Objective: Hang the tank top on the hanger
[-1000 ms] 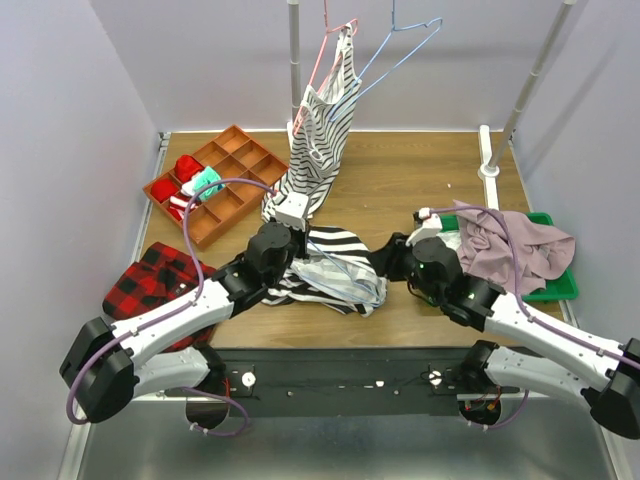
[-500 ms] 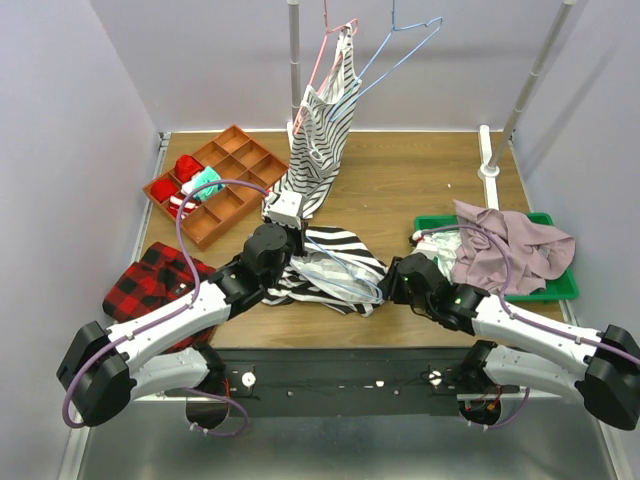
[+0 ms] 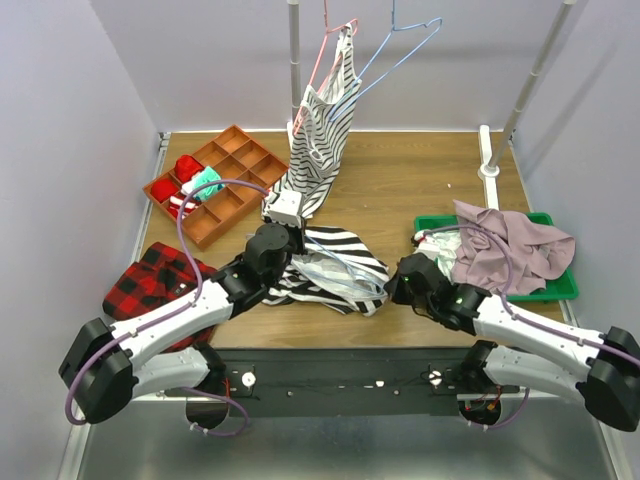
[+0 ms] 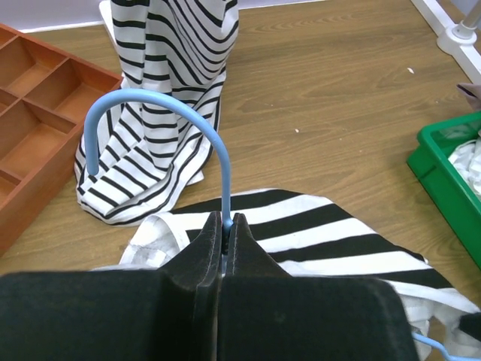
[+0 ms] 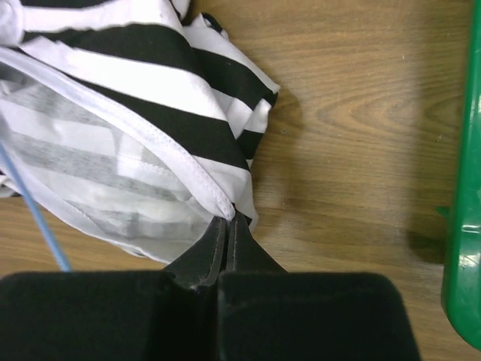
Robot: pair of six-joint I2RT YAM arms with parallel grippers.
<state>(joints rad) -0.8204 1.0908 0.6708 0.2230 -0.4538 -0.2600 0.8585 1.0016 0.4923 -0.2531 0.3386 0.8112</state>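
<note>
The tank top (image 3: 340,250), with wide black-and-white stripes, lies crumpled on the wooden table between the two arms. The hanger (image 4: 161,100) is thin light-blue wire. Its hook arches up out of my left gripper (image 4: 228,219), which is shut on the stem just over the cloth (image 4: 338,233). One blue wire arm crosses the garment (image 3: 350,275) and shows in the right wrist view (image 5: 30,201). My right gripper (image 5: 228,218) is shut on the white hemmed edge of the tank top (image 5: 135,83) at its near right corner, low over the table.
A finer-striped top (image 3: 320,130) hangs from a pink hanger (image 3: 325,55) on the back rail, beside another blue hanger (image 3: 405,50). A brown compartment tray (image 3: 235,175) and red plaid cloth (image 3: 150,280) lie left. A green bin (image 3: 555,290) holding a mauve garment (image 3: 510,250) sits right.
My right gripper has moved down and toward the front to the tank top's right edge, then shut on the hem. The left gripper keeps hold of the hanger.
</note>
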